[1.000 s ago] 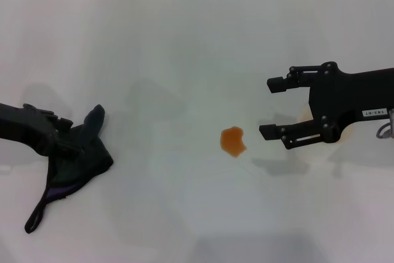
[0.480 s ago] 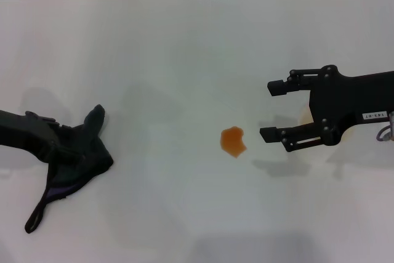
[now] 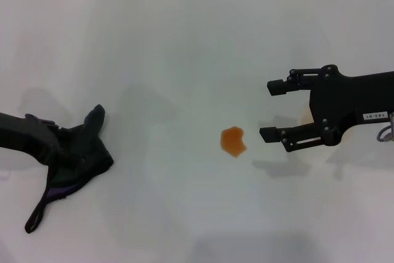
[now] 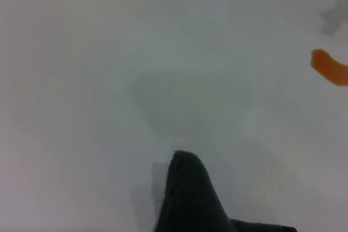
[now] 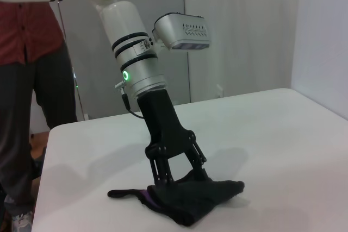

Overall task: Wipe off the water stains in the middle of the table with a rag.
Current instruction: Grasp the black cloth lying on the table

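The water stains are one small orange blotch (image 3: 233,141) in the middle of the white table (image 3: 184,47), also showing in the left wrist view as an orange blotch (image 4: 329,68). The black rag (image 3: 83,155) with a purple edge lies crumpled at the left. My left gripper (image 3: 66,148) is down on it. In the right wrist view, the left gripper (image 5: 177,176) has its fingers spread over the rag (image 5: 190,202), tips pressed into the cloth. My right gripper (image 3: 266,108) hovers open and empty just right of the blotch.
A pale round object (image 3: 304,115) is mostly hidden under the right gripper. The rag's loop strap (image 3: 34,220) trails toward the near edge. A person in a red shirt (image 5: 27,36) stands beside the table's left end.
My left arm has sunk slightly lower onto the rag. The right gripper has hardly moved, and the rag and the blotch lie where they were.
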Available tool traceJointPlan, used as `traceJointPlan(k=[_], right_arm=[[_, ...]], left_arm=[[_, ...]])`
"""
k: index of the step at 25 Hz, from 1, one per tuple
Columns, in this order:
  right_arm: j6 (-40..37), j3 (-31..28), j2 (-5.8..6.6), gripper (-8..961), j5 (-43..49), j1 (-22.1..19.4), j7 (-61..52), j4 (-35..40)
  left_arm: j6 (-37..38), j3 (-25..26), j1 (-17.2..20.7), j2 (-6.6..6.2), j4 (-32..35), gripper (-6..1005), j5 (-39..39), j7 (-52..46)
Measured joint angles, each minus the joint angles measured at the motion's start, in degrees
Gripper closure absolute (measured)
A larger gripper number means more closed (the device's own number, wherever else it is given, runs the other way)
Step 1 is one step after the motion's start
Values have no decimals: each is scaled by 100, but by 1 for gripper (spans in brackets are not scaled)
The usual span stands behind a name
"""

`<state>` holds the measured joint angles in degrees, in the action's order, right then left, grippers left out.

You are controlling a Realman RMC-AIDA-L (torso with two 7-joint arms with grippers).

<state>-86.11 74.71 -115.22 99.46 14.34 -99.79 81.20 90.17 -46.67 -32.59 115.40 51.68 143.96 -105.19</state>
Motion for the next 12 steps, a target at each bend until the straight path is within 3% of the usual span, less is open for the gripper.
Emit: traceJointPlan(k=[12], right_arm=[[-2, -12, 0, 124, 0, -2, 0, -9]], left_arm=[[-64, -1, -47, 12, -70, 123, 1, 67]])
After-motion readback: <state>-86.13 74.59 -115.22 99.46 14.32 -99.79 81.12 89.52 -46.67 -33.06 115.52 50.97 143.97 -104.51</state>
